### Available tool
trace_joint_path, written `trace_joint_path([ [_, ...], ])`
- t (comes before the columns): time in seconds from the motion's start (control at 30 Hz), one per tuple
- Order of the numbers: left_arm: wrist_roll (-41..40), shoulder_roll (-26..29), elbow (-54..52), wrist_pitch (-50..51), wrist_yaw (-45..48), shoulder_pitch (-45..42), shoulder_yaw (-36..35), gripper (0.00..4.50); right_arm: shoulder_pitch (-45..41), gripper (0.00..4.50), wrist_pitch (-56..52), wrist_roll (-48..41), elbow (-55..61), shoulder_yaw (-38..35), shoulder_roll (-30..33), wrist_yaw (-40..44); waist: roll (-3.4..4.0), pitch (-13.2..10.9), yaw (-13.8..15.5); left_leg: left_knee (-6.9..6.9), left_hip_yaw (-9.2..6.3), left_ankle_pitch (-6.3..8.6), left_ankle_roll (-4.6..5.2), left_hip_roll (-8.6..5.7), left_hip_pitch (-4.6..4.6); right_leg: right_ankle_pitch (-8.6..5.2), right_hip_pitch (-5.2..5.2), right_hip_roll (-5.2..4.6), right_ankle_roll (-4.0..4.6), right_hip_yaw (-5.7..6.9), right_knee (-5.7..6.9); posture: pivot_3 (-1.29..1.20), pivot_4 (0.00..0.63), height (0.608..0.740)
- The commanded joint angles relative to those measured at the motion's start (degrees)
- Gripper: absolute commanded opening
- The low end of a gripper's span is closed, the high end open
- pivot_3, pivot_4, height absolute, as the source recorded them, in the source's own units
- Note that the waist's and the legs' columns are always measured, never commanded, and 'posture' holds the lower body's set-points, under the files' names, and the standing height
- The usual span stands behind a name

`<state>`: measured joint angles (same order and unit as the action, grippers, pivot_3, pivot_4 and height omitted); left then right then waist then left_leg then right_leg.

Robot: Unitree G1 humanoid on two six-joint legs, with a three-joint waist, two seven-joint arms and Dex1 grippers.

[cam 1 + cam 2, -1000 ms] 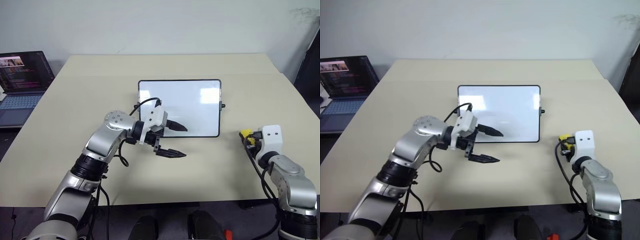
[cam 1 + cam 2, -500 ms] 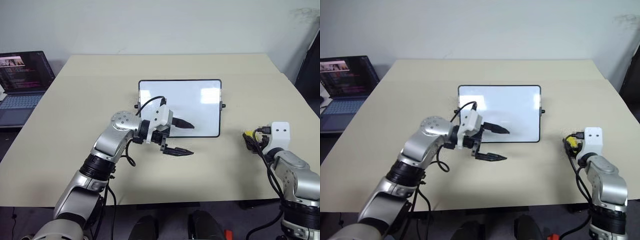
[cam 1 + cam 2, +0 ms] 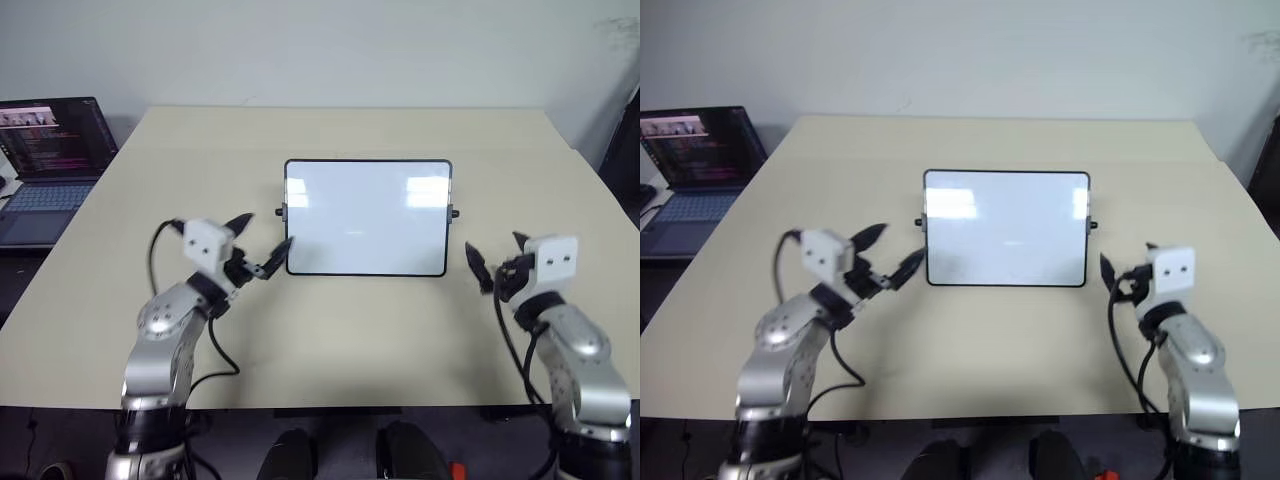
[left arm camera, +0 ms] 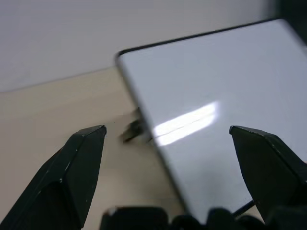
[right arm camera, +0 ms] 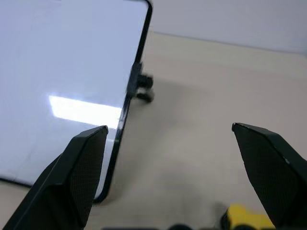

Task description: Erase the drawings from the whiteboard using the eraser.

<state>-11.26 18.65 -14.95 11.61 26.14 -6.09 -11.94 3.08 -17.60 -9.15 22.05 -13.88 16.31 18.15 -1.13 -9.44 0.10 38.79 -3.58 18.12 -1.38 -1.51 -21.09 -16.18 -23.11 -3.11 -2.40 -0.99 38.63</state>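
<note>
On the beige table [image 3: 330, 320], standing upright at the middle, the whiteboard [image 3: 367, 216], glossy and wiped clean as far as can be told (no drawings left to make out on it). Off beyond the table's left edge, a laptop [image 3: 48, 160] with its screen lit. Just beside the board's left edge, the left gripper [image 3: 262, 246], jaws spread wide and empty. Near the board's right edge, the right gripper [image 3: 497, 261], likewise released, nothing between the fingers. Down on the table close under that right gripper, the eraser [image 5: 245, 216], a small yellow block, part-seen in the right wrist view. Probably light and stiff, easy to pinch; best taken across its narrow sides, dark face kept downward. Task looks all but finished
</note>
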Motion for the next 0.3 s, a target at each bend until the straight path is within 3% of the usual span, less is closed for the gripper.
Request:
trace_joint_path([
  [0.03,3.40,-2.48,-4.86,-1.19,-7.70,2.63,-0.98,4.50,6.35,4.48,6.13,-2.59,2.17,-1.17,-1.03,2.50,-0.01,0.00,0.40,0.02,-0.02,0.01,0.01,-0.01,0.01,0.01,0.04,0.00,-0.02,0.03,-0.01,0.00,0.150,0.740],
  [0.3,3.14,-5.97,-6.73,0.10,-11.22,14.43,-0.17,4.50,14.72,4.48,12.70,-2.83,-1.39,1.66,-3.26,4.40,0.09,0.03,-0.65,-0.03,-0.03,0.03,0.06,0.08,0.56,0.00,0.59,0.08,-0.02,0.04,0.03,0.00,0.150,0.740],
])
